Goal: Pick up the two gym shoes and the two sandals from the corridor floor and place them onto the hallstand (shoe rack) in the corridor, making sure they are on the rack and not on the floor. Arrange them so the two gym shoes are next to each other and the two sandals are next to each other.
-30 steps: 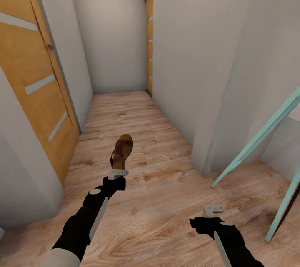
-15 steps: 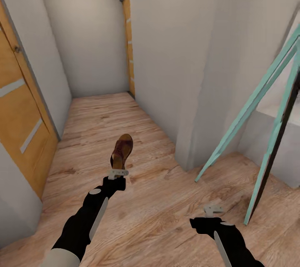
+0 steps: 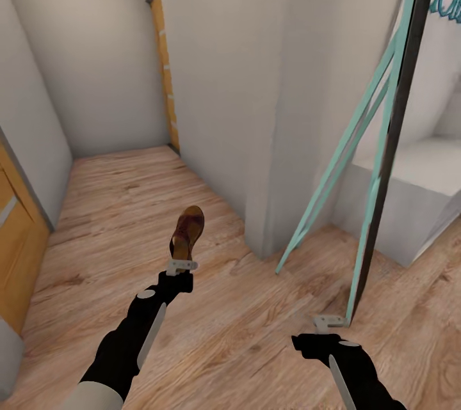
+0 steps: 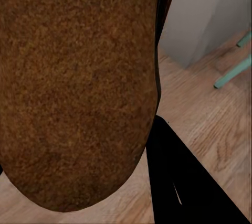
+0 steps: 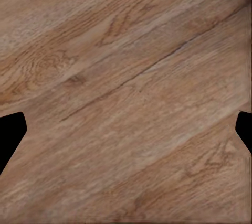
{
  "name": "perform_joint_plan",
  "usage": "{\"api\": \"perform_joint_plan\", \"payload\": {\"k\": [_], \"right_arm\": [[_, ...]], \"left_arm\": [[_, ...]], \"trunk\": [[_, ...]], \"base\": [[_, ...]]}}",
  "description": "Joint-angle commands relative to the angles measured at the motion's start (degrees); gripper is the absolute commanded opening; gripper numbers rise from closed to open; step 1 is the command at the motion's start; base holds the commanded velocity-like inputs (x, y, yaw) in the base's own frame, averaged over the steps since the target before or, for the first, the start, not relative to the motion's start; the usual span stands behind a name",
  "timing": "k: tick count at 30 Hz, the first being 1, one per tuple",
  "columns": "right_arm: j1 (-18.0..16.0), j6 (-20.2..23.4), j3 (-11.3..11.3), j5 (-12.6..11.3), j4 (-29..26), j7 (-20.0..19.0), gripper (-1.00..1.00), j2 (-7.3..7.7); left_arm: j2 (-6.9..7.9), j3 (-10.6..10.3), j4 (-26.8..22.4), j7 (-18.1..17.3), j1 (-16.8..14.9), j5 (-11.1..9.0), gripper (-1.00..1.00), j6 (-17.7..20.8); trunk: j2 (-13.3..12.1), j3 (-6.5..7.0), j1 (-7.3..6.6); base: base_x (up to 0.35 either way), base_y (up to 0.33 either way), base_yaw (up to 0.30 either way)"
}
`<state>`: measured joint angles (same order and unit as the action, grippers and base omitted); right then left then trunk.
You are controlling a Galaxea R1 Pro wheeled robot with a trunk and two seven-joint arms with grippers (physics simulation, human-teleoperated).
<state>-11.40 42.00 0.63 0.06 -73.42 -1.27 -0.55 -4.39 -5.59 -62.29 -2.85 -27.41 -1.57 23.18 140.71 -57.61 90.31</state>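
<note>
Carry step, mid-transit. The left gripper (image 3: 182, 265) is clamped on one sandal (image 3: 187, 233) at its heel end, and the sandal stands up and away from the fingers, toe end farthest from the gripper, well clear of the wood floor (image 3: 128, 205). In the left wrist view the sandal's (image 4: 79, 87) brown surface sits right against the lens, with a dark finger (image 4: 184, 182) beside it.

The right gripper (image 3: 328, 320) holds nothing — its fingers are spread wide, their tips sitting at opposite edges of the right wrist view over bare floor (image 5: 126, 98).

Ahead and to the right of the right gripper stands a teal-framed stand (image 3: 378, 141), with a scrap of teal lettering on the wall behind it; judging by the frame's colour, this is not the target stand. Beyond it sits a low white block (image 3: 416, 199), cut off by the frame, so I cannot tell what it is. An orange door (image 3: 165, 77) sits far ahead of the left gripper.

Next move, as a judgement: find the plain white hallstand, approach, and set the sandal on it, leaving room beside it for its mate. The hallstand, the gym shoes and the second sandal are not to be made out here, so how much of the task is done cannot be judged.
</note>
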Motion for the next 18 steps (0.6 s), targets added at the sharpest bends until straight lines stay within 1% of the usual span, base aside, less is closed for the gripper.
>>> {"api": "perform_joint_plan", "payload": {"k": [1,5,14,18], "right_arm": [[-0.04,0.27,0.07,0.03,-0.05,-0.13,1.00,-0.04],[-0.04,0.27,0.07,0.03,-0.05,-0.13,1.00,-0.04],[-0.04,0.27,0.07,0.03,-0.05,-0.13,1.00,-0.06],[-0.03,0.27,0.07,0.03,-0.05,-0.13,1.00,-0.06]], "left_arm": [[0.00,0.05,-0.11,-0.23,-0.01,-0.02,-1.00,0.37],[0.00,0.05,-0.11,-0.23,-0.01,-0.02,-1.00,0.37],[0.00,0.00,-0.11,-0.23,-0.01,-0.02,-1.00,0.37],[0.00,-0.03,-0.11,-0.23,-0.01,-0.02,-1.00,0.37]], "trunk": [[0.02,-0.02,-0.01],[0.02,0.11,-0.01],[0.02,0.41,-0.01],[0.02,0.54,-0.01]], "base": [[-0.007,0.005,-0.291],[-0.112,0.094,-0.291],[-0.216,0.195,-0.291],[-0.176,0.152,-0.291]]}}
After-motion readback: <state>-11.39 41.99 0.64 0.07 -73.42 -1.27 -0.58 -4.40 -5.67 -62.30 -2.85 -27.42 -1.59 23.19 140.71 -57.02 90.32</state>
